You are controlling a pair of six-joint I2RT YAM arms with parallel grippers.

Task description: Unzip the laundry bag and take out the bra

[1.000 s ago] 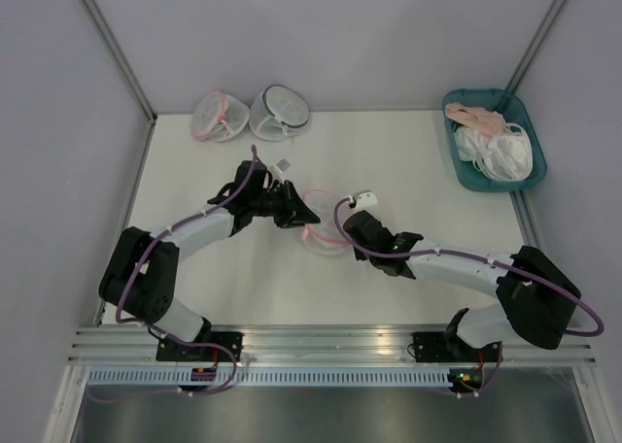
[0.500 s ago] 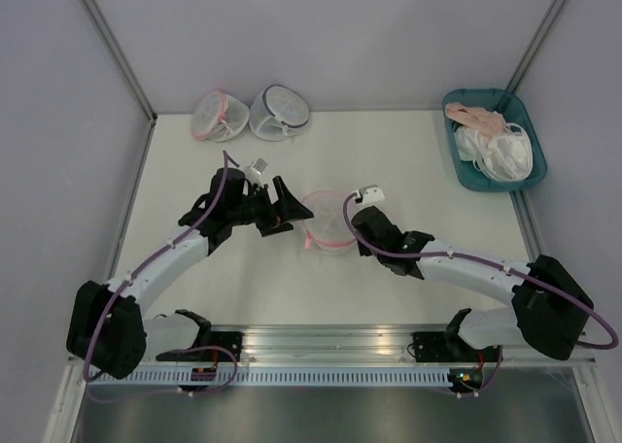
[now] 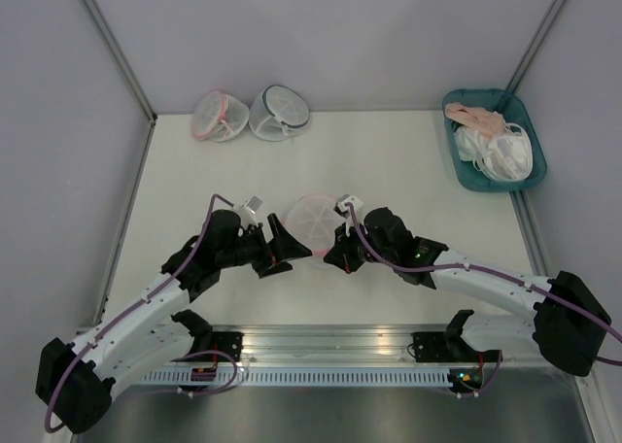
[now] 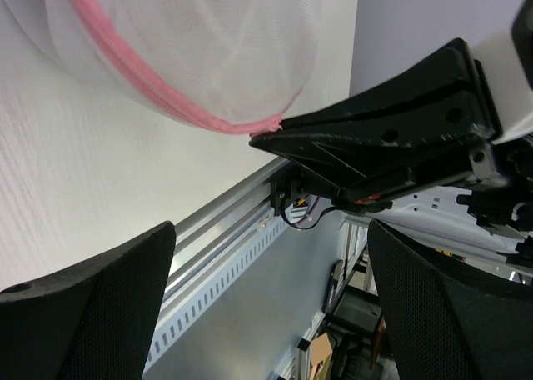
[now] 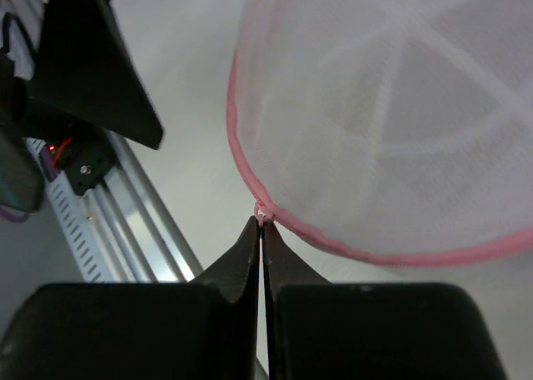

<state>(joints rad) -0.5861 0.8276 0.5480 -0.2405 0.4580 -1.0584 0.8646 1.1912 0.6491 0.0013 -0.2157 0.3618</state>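
The laundry bag [image 3: 313,220], a round pouch of white mesh with a pink zipper rim, sits at mid table between both arms. My right gripper [image 3: 338,249] is shut on the small pink zipper pull [image 5: 261,217] at the bag's near rim [image 5: 391,122]. My left gripper [image 3: 282,241] stands wide open just left of the bag, touching nothing. In the left wrist view its fingers [image 4: 83,313] frame the table's edge, with the bag [image 4: 191,47] above and the right gripper [image 4: 375,138] ahead. I cannot make out the bra through the mesh.
Two more mesh pouches lie at the back left, one pink-rimmed [image 3: 214,115], one dark-trimmed [image 3: 280,111]. A teal tray [image 3: 476,183] at the back right holds white pouches and pink garments. An aluminium rail [image 3: 330,341] runs along the near edge.
My left gripper opened, let go of the bag and drew back toward the near edge. My right gripper, still pinching the pull, moved left and nearer along the rim.
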